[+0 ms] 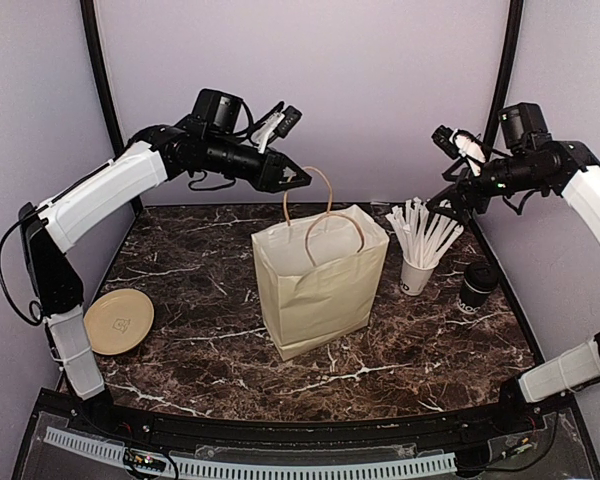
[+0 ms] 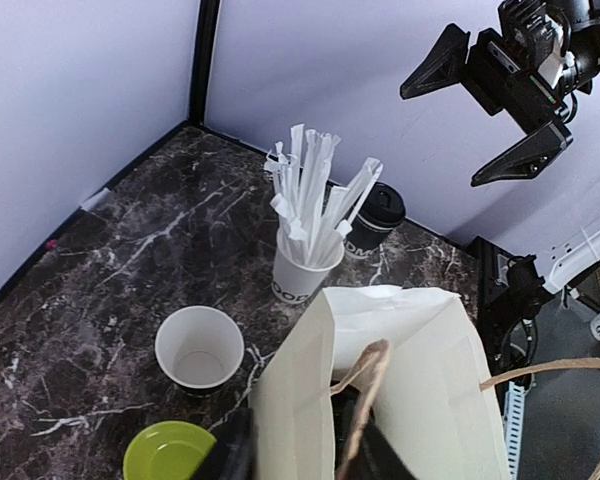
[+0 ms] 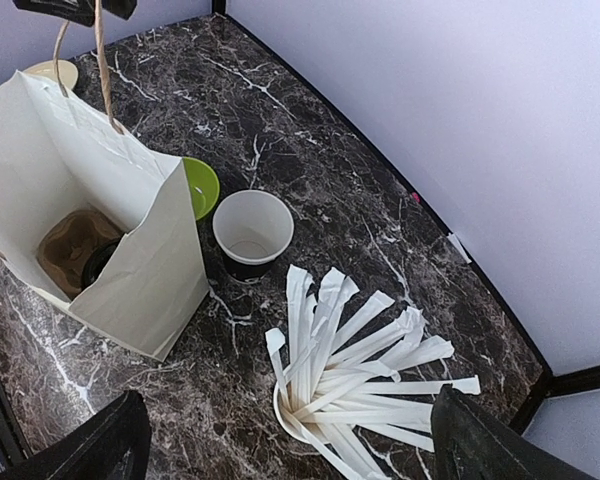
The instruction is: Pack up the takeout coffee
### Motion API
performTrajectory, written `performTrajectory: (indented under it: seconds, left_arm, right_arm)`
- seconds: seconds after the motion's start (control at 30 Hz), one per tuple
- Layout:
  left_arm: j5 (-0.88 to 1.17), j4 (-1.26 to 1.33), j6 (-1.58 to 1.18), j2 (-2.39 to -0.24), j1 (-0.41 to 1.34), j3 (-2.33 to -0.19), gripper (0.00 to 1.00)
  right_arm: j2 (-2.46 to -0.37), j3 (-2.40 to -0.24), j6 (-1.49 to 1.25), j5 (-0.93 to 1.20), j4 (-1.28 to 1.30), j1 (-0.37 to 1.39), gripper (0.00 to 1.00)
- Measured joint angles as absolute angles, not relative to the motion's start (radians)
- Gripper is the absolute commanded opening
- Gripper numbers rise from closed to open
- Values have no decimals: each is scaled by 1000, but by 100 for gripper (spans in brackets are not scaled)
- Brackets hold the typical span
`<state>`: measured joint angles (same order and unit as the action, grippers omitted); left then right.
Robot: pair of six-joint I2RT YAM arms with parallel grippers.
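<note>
A lidded black coffee cup (image 1: 477, 287) (image 2: 380, 214) stands at the right, beside the straw cup. An open black cup with a white inside (image 2: 199, 347) (image 3: 252, 232) stands behind the paper bag (image 1: 320, 290) (image 3: 80, 190). Inside the bag lie a brown carrier (image 3: 68, 245) and a dark round shape (image 3: 100, 262), partly hidden. My left gripper (image 1: 298, 180) (image 2: 305, 462) hovers over the bag's mouth, its blurred fingers apart on either side of the raised handle (image 2: 365, 400). High above the straws, my right gripper (image 1: 445, 168) (image 3: 285, 450) is wide open and empty.
A white cup of wrapped straws (image 1: 417, 272) (image 3: 350, 380) stands right of the bag. A lime-green bowl (image 2: 170, 452) (image 3: 202, 185) sits behind the bag. A tan plate (image 1: 118, 320) lies at the table's left edge. Walls enclose the back and both sides.
</note>
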<state>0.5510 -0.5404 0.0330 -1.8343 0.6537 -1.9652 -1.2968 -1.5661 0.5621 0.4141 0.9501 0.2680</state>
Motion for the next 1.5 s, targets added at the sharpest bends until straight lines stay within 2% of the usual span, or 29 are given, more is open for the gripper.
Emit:
performTrajectory:
  seconds: [0.07,0.1,0.17,0.63,0.93,1.17,1.5]
  left_arm:
    - [591,-546,30,-1859,654,-1982,17]
    - [602,-550,26,-1865,654,-1984,7]
    - [631,-560,19,-1876,654,-1996,0]
    - [656,-571,49,-1869,716,-2040,0]
    - [585,-557,94,-1679,953,-1765,0]
    - [595,-448,47,-1492,1051,-1528,0]
    - [628,-379,-25,-1477,1127,-1437,0]
  right_arm:
    - [-1297,-1563,558,426,942,258,99]
    - [-1297,-1562,555,429,938,254,99]
    - [-1297,-1556,551,438,930,248,99]
    - [-1300,-1553,529,456,910,225,99]
    - [-1295,-1501,529,456,891,221,99]
    - [-1280,-1467,540,442,889,220,99]
    - [-1261,-1425,539,396,874,216,99]
